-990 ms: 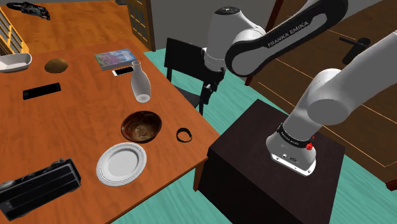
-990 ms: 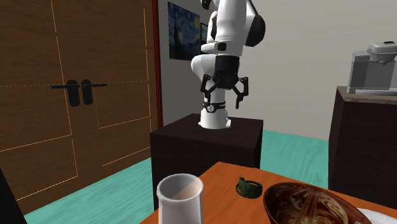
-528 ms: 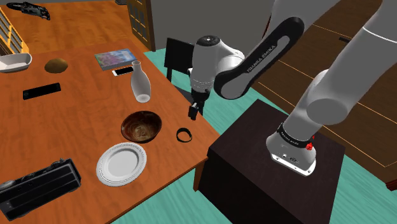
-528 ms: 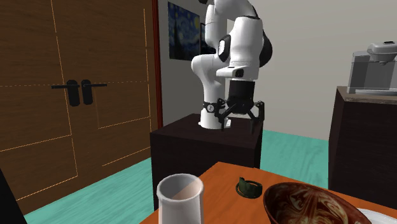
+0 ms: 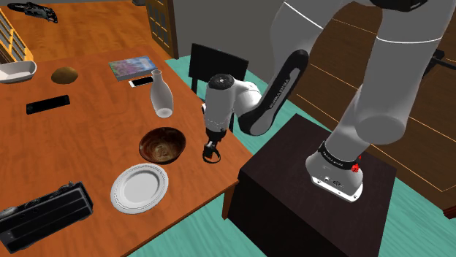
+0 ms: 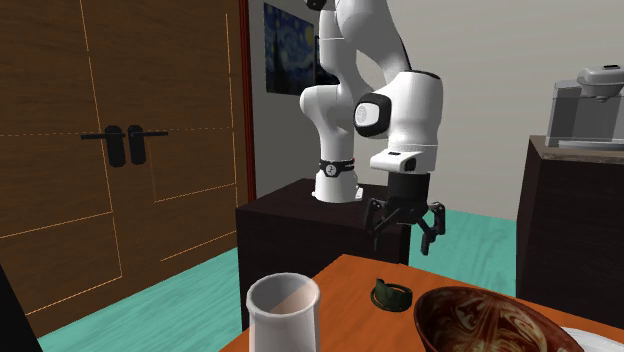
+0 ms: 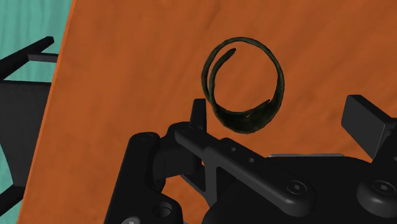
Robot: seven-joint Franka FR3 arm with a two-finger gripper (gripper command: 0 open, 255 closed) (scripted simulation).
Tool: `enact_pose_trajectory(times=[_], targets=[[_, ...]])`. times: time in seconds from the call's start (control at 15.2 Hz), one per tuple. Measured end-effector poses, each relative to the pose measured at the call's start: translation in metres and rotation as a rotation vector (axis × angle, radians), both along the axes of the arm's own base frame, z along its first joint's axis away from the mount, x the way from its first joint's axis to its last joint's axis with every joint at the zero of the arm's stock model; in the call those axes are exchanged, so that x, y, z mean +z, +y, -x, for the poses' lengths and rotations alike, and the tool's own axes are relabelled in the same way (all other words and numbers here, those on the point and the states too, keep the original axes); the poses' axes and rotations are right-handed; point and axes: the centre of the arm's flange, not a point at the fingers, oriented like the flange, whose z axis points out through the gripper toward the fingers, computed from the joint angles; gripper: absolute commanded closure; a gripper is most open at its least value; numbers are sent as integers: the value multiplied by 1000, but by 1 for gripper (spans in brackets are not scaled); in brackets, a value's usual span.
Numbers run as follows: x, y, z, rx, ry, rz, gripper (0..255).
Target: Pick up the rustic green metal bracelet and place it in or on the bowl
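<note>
Gripper: fingers spread wide, nothing between them, hanging above the table without touching it. Bracelet, a dark green open-ended coil, lies flat just ahead of the fingertips, nearer one finger than the other. In the shoulder view the gripper is right over the bracelet, near the table corner closest to the stand. The second exterior view shows a clear gap between gripper and bracelet. Brown bowl sits just inward, apart from the bracelet; white plate beside the bowl, white vase beyond.

Risks, as I judge them:
- The off-centre approach means one finger lands first and shoves the thin ring toward the near table edge.
- A flat ring gives little to pinch, so it could slip or tilt out.
- A low carry could clip the bowl rim.
</note>
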Motion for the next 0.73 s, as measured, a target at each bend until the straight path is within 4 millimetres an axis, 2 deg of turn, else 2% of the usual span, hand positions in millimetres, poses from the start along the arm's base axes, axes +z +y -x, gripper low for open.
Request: enact_pose_trajectory(times=[0.2,0.73], targets=[[-31,22,-5,14,-3,-3,0],[-70,23,-9,17,-4,-3,0]])
